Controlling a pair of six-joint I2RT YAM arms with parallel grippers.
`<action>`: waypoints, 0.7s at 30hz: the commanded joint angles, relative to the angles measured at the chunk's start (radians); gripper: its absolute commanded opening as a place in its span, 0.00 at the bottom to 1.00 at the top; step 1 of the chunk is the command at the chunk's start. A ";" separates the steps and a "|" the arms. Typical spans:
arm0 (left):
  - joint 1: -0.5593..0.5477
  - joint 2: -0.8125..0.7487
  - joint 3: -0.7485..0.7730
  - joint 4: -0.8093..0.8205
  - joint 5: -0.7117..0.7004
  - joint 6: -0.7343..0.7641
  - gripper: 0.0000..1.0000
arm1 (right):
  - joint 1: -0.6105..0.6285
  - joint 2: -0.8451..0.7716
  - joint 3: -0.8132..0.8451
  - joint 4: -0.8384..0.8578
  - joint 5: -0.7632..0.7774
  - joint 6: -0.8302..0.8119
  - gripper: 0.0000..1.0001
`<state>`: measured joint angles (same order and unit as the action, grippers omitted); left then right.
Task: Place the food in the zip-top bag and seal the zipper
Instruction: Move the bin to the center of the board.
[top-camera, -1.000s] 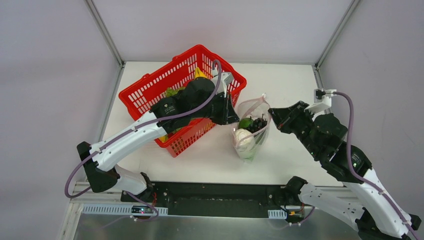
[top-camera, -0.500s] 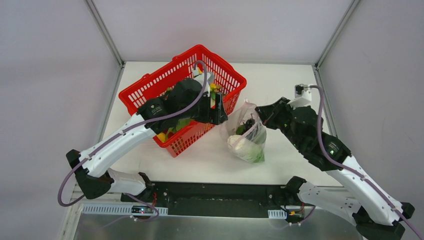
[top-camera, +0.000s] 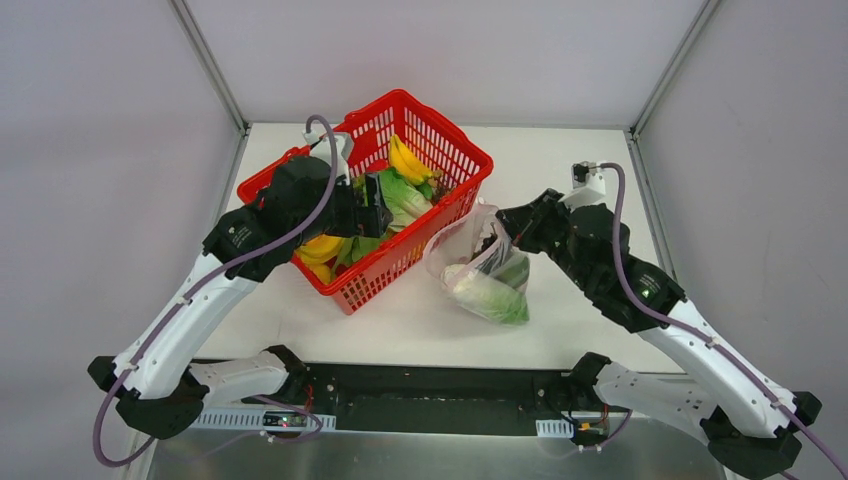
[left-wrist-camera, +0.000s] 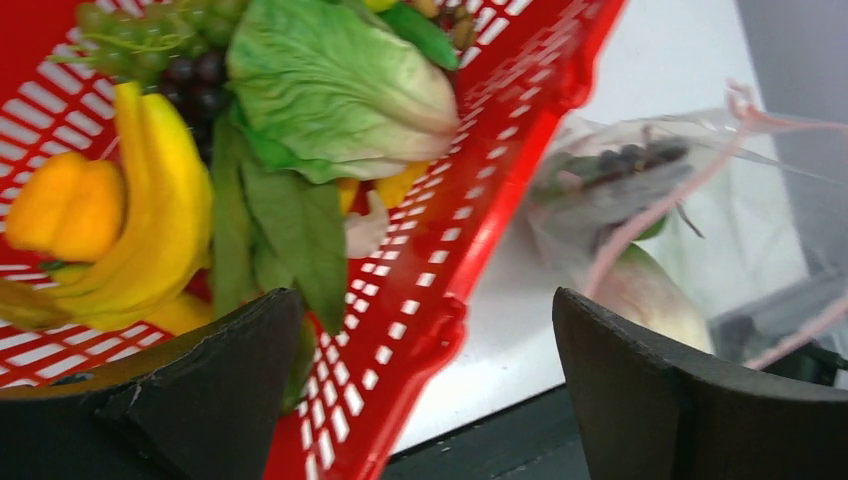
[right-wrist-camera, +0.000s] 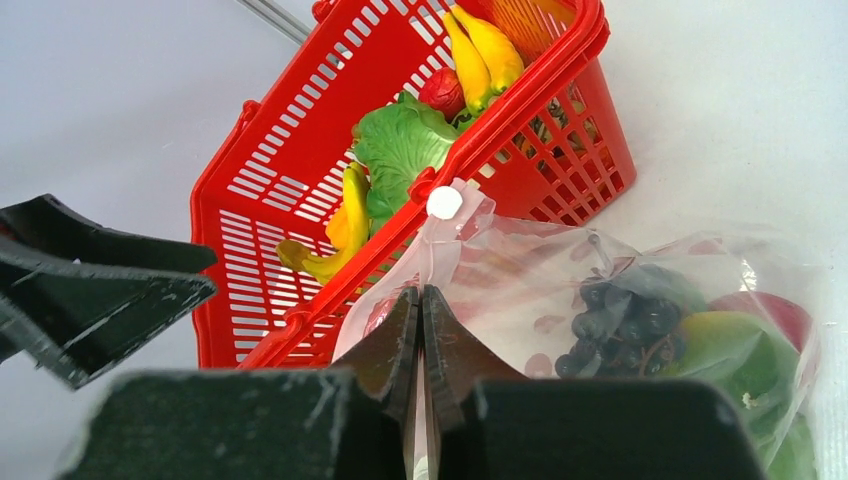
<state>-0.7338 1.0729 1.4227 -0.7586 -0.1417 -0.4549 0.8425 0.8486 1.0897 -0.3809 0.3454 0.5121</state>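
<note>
The clear zip-top bag (top-camera: 470, 262) slumps on the table right of the basket, holding a white-green cabbage (top-camera: 487, 295), dark grapes (right-wrist-camera: 625, 315) and green fruit. My right gripper (top-camera: 498, 222) is shut on the bag's upper edge (right-wrist-camera: 420, 295). The pink-red zipper (left-wrist-camera: 640, 222) runs loosely across the bag's mouth, which gapes. My left gripper (top-camera: 372, 205) hangs open above the basket's near wall, apart from the bag, nothing between its fingers (left-wrist-camera: 420, 300). More food lies in the basket: bananas (top-camera: 405, 160), leafy greens (left-wrist-camera: 340, 90), grapes (left-wrist-camera: 170, 60).
The red mesh basket (top-camera: 385, 265) stands at the table's back left, its right corner close to the bag. Grey walls enclose the white table (top-camera: 560, 160) on three sides. A black strip (top-camera: 430, 400) runs along the near edge between the arm bases.
My left gripper opened and drew back left from the bag to above the basket. The right gripper moved left with the bag's edge, and the bag sagged over toward the basket.
</note>
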 joint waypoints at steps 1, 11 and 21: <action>0.109 0.015 0.001 -0.066 -0.017 0.077 0.99 | 0.002 -0.040 -0.002 0.068 -0.008 0.010 0.03; 0.416 0.202 0.061 -0.115 0.112 0.146 0.99 | 0.002 -0.109 -0.051 0.073 -0.015 0.039 0.03; 0.525 0.435 0.090 -0.115 0.202 0.220 0.89 | 0.003 -0.116 -0.050 0.070 -0.055 0.022 0.04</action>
<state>-0.2199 1.4784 1.4761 -0.8738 -0.0250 -0.2790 0.8425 0.7311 1.0172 -0.3695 0.3099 0.5419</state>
